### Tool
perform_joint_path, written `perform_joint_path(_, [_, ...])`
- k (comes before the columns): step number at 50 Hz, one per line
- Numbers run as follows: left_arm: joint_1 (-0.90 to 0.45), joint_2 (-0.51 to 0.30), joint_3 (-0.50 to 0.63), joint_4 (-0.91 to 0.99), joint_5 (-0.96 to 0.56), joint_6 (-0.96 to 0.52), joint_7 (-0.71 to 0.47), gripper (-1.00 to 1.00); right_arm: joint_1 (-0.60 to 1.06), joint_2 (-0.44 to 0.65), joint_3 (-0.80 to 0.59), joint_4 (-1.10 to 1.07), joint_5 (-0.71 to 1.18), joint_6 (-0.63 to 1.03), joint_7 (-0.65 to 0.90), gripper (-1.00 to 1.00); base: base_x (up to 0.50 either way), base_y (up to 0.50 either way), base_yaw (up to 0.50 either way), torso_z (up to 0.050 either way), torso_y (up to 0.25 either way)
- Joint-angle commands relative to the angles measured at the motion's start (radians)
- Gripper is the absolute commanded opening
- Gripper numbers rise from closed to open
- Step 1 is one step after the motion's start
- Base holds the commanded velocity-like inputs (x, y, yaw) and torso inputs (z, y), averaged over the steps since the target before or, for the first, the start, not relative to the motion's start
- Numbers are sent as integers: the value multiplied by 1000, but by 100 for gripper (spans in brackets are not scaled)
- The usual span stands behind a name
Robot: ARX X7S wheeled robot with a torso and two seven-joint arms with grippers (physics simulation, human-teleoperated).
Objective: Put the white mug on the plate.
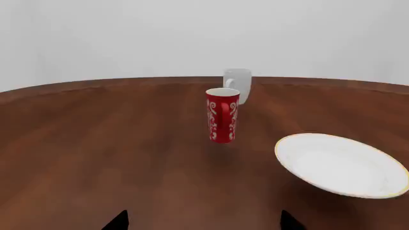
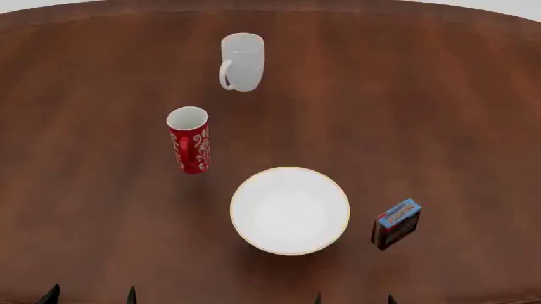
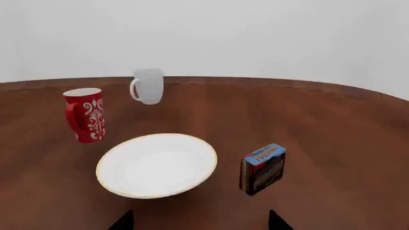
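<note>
The white mug (image 2: pixel 242 62) stands upright at the far middle of the brown table, handle toward the left; it also shows in the left wrist view (image 1: pixel 238 83) and the right wrist view (image 3: pixel 148 86). The plate (image 2: pixel 290 210) lies nearer, in the middle of the table, and shows in both wrist views (image 1: pixel 342 164) (image 3: pixel 156 165). My left gripper (image 2: pixel 90 296) and right gripper (image 2: pixel 354 298) are both open and empty at the near edge, with only their fingertips in view. Both are well short of the mug and the plate.
A tall red mug with white patterns (image 2: pixel 189 139) stands between the white mug and the plate, a little left. A small blue and red box (image 2: pixel 394 223) stands just right of the plate. The table's curved far edge (image 1: pixel 128 82) runs behind the mugs.
</note>
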Motion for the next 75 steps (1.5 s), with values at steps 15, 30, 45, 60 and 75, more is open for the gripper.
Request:
perform_joint_path(15, [4, -52, 45, -38, -41, 101, -66, 100, -32, 49, -76, 6, -12, -66, 104, 100, 0, 0, 0, 0, 0])
perform_joint_path(30, [160, -71, 79, 105, -81, 120, -90, 100, -99, 84, -90, -89, -3, -39, 143, 100, 0, 0, 0, 16, 0])
perform_joint_path(45, [143, -95, 106, 118, -105, 76, -100, 100, -94, 96, -108, -76, -3, -36, 176, 100, 0, 0, 0, 50, 0])
perform_joint_path(60, [85, -115, 114, 66, -130, 71, -111, 100, -77, 109, -129, -58, 6, -30, 201, 100, 0, 0, 0, 50, 0])
perform_joint_path(75, [79, -160, 105, 175, -161, -33, -130, 100, -89, 149, -138, -186, -2, 45, 215, 100, 0, 0, 0, 37, 0])
